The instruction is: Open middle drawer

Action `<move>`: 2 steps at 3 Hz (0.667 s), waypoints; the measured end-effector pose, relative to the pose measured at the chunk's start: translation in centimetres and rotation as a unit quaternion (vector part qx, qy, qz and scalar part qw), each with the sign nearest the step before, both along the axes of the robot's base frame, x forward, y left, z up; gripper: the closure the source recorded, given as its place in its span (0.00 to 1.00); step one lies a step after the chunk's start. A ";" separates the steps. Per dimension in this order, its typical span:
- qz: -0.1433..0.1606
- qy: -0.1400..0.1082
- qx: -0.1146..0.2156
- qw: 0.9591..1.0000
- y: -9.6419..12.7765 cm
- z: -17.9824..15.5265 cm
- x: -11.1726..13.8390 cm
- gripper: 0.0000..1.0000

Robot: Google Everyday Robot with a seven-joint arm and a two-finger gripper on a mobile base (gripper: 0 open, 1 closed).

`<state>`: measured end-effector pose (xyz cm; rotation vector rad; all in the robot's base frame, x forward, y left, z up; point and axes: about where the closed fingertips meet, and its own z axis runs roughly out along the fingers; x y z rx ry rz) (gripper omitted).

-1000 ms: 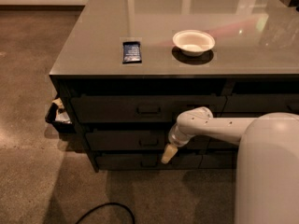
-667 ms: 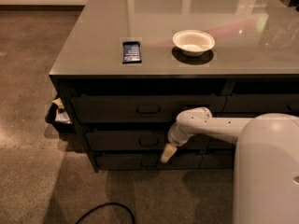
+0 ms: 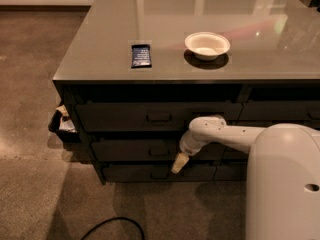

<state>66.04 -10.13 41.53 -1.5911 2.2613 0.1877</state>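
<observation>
The middle drawer (image 3: 131, 150) sits in the near face under the surface (image 3: 100, 59), its front flush, so we judge it not yet opened. Our pincer (image 3: 180, 163) hangs just right of its handle (image 3: 159, 152). We cannot tell whether it is open or closed. Grasping and pulling remain.

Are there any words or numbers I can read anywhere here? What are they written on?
No text reads clearly.
Small dark blue packet on the grey countertop: pale print, too blurred to read.
White round bowl, dark middle drawer front, and the robot's tan gripper hanging just right of that drawer's handle: no writing visible.
</observation>
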 end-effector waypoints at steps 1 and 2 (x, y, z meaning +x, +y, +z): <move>0.000 0.007 0.005 1.000 -0.1 -0.8 0.3 0.00; -0.002 0.010 0.006 1.000 -0.3 -1.0 0.3 0.09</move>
